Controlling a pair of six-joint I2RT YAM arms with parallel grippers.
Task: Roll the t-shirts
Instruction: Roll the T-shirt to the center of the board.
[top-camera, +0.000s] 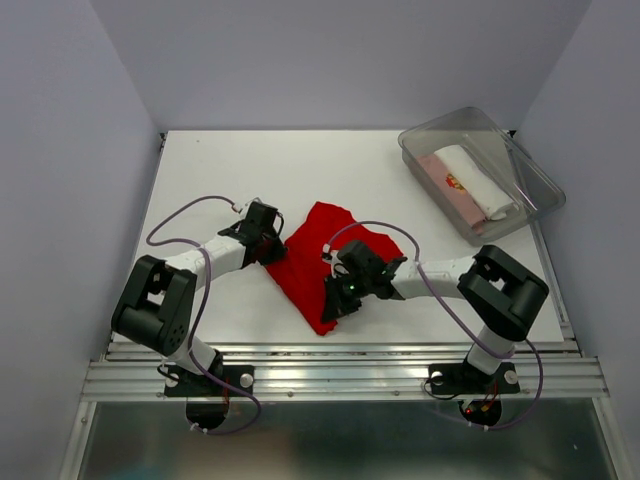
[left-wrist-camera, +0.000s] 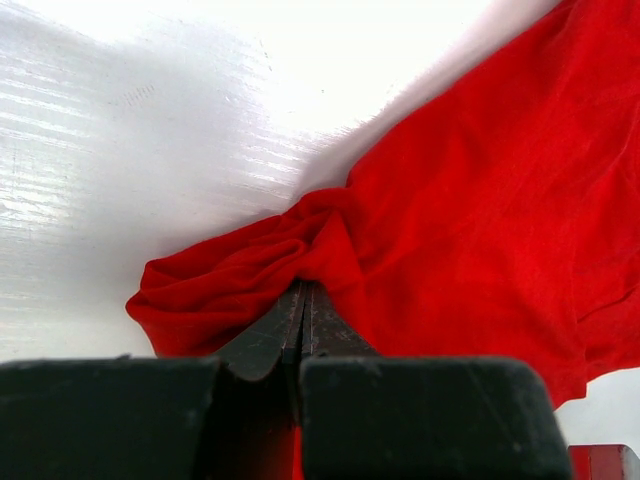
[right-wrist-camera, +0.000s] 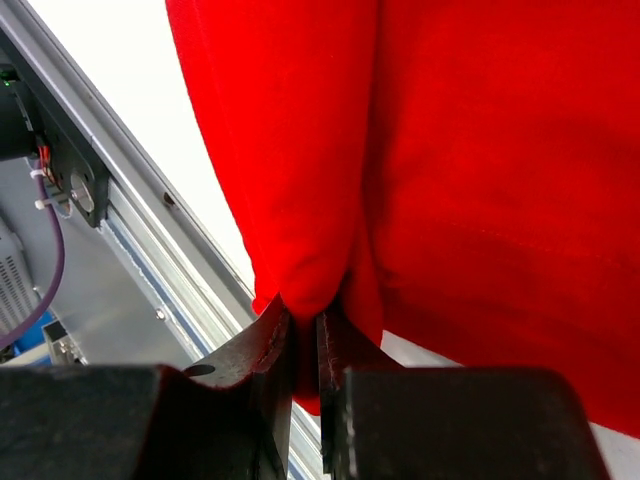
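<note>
Red t-shirt (top-camera: 310, 265) | opposite edges pinched: left end effector (left-wrist-camera: 303, 292); right end effector (right-wrist-camera: 305, 322)

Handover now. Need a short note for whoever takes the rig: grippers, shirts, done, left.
Left gripper: shut, pinching a bunched edge of the red t-shirt.
Right gripper: shut on a fold at the same shirt's near edge.
Shirts: the red one lies spread on the table between the arms, not rolled. The white roll and pale pink roll lie side by side in the clear bin, far right.
Done: two rolls are in the bin.
Left: roll the red t-shirt; it probably goes in the bin too.
</note>
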